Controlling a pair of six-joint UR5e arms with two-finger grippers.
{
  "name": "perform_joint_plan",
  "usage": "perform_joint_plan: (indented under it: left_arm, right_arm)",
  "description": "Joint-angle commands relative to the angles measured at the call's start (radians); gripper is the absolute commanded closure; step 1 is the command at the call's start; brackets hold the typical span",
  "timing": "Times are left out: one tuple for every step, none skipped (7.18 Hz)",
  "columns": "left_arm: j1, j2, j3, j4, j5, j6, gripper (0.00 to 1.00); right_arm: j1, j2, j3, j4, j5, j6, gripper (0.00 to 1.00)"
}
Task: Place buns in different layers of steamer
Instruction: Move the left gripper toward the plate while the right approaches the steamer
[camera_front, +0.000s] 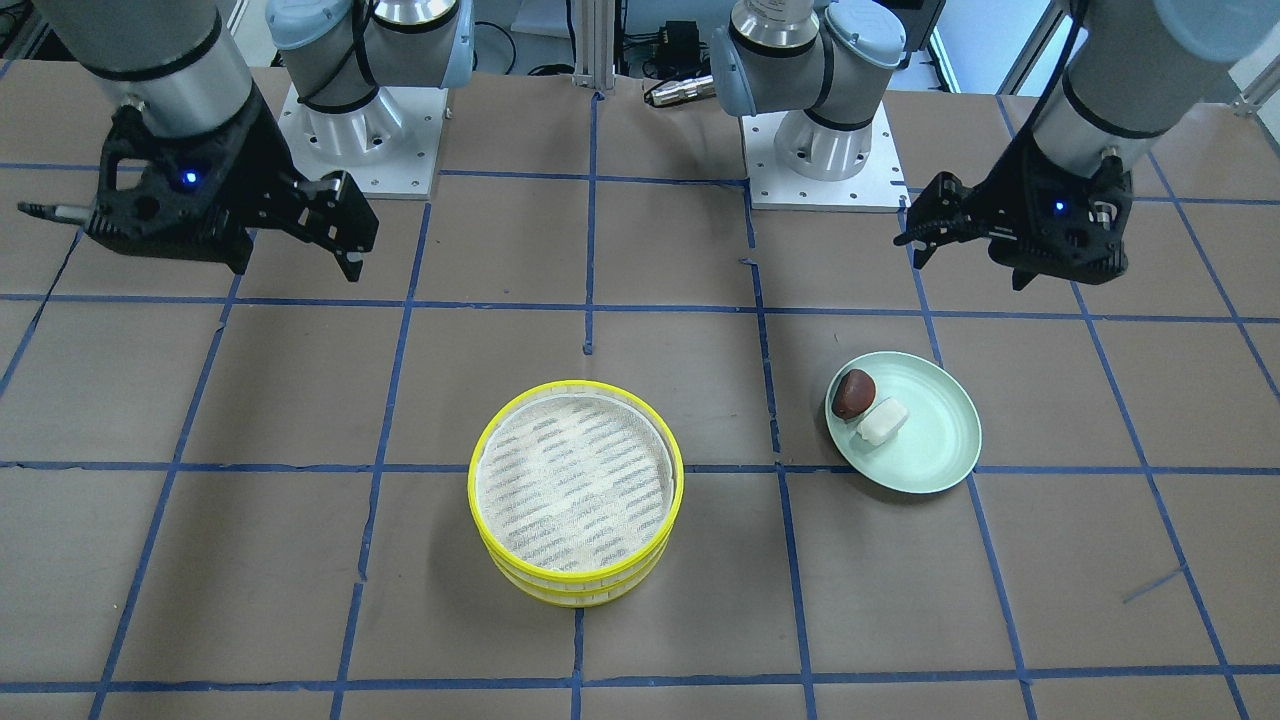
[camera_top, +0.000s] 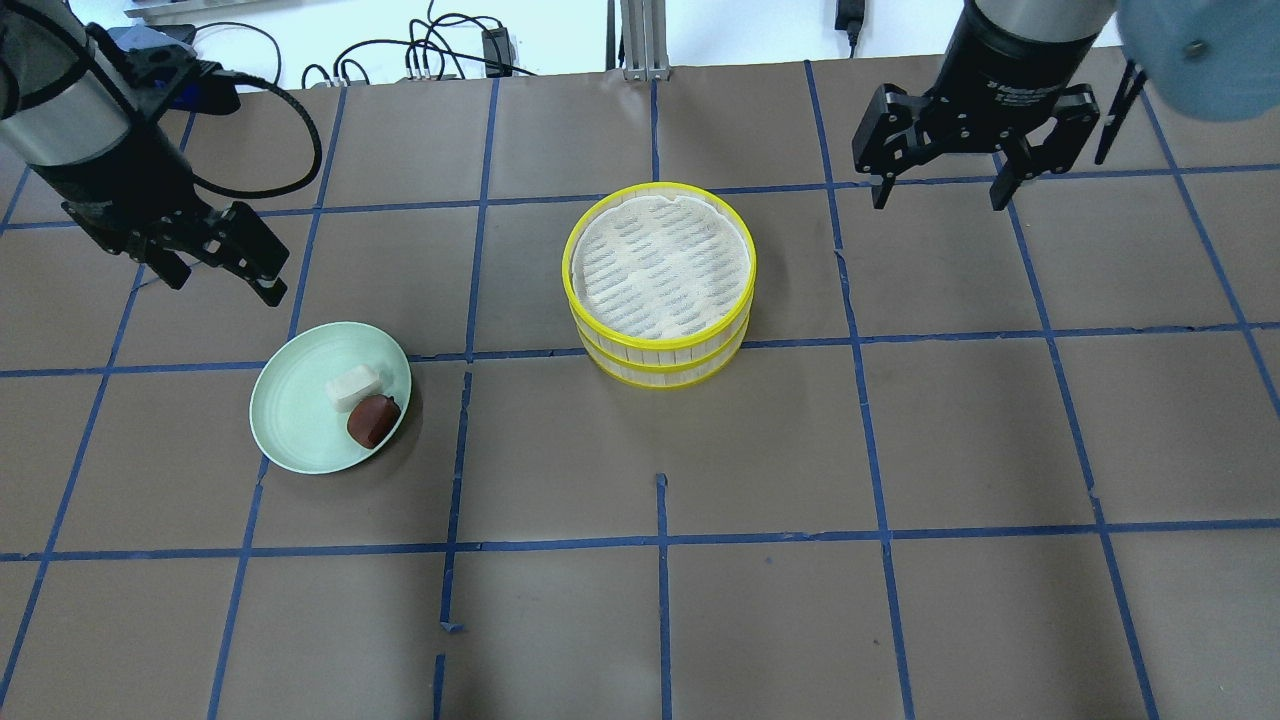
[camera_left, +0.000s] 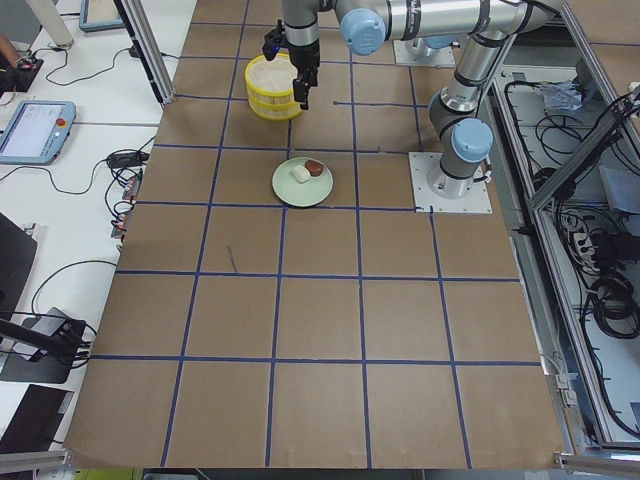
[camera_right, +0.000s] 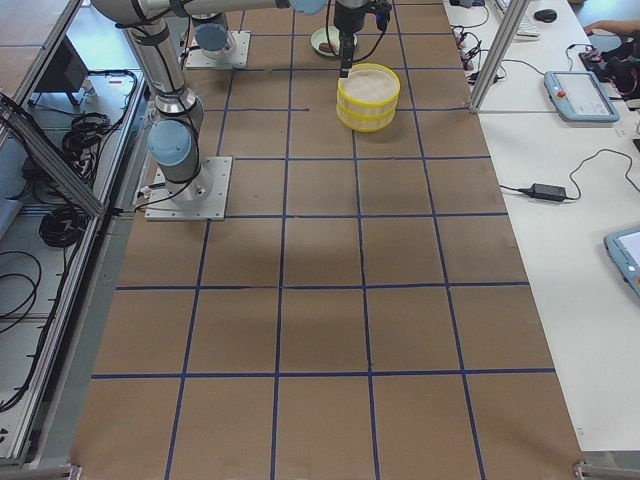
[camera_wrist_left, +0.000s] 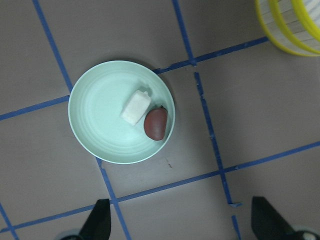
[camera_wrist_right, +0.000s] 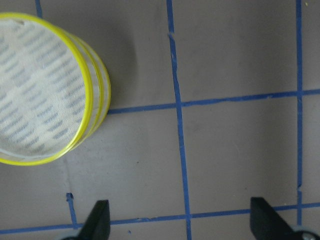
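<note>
White bun (camera_top: 352, 388): we are judging it soft and light; it is lying on the green plate (camera_top: 290, 430) beside the brown bun (camera_top: 373, 419), inviting a gentle pinch across its narrow sides.
Steamer layers (camera_top: 660, 345): sitting stacked mid-bench.
Left tool (camera_top: 225, 285): hovering near the plate, fingers spread, holding nothing.
Right tool (camera_top: 938, 200): likewise spread and holding nothing.

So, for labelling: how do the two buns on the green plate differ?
The white bun is pale and blocky; the brown bun is dark reddish and rounded. The white bun lies nearer the plate's middle; the brown bun sits by its rim. Both are small, side by side.
</note>
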Motion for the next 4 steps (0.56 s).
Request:
perform_joint_plan:
  left_arm:
    - [0.022, -0.124, -0.149, 0.295, 0.006, -0.003, 0.00]
    - [0.022, -0.188, -0.186, 0.409, 0.004, -0.003, 0.00]
    - [0.021, -0.233, -0.205, 0.470, 0.003, -0.004, 0.00]
    - [0.022, -0.273, -0.225, 0.485, 0.004, -0.004, 0.01]
  right_arm:
    - [0.113, 0.171, 0.017, -0.224, -0.012, 0.051, 0.00]
    - [0.128, 0.243, 0.011, -0.313, -0.016, 0.072, 0.00]
    - [0.145, 0.264, 0.016, -0.340, -0.017, 0.092, 0.00]
    - [0.146, 0.297, 0.017, -0.348, -0.013, 0.100, 0.00]
